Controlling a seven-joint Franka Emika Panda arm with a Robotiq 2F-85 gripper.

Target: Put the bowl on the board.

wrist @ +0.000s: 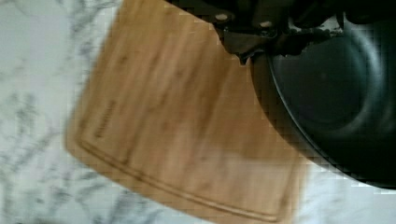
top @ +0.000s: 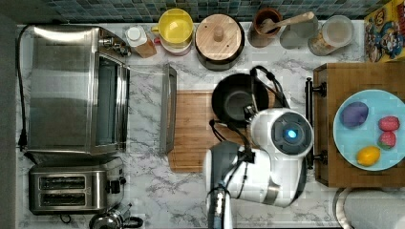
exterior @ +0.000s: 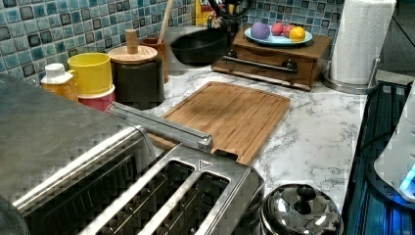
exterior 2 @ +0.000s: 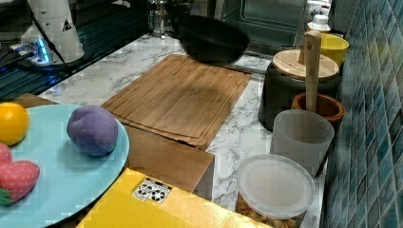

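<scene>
The matte-black bowl (top: 235,98) hangs in the air above the far right part of the bamboo board (top: 191,130), seen from the top view. My gripper (top: 250,112) is shut on the bowl's rim. In the wrist view the fingers (wrist: 246,43) pinch the rim of the bowl (wrist: 336,88), with the board (wrist: 177,121) blurred below. The left view shows the bowl (exterior: 198,46) well clear of the board (exterior: 225,115). It floats in the right view too, the bowl (exterior 2: 214,38) above the board's (exterior 2: 176,95) far edge.
The toaster oven's open door (top: 168,109) borders the board on the top view's left, with a toaster (top: 71,186) below it. A lidded black pot (top: 219,40) and yellow cup (top: 175,26) stand behind. A wooden drawer box with a plate of fruit on top sits right.
</scene>
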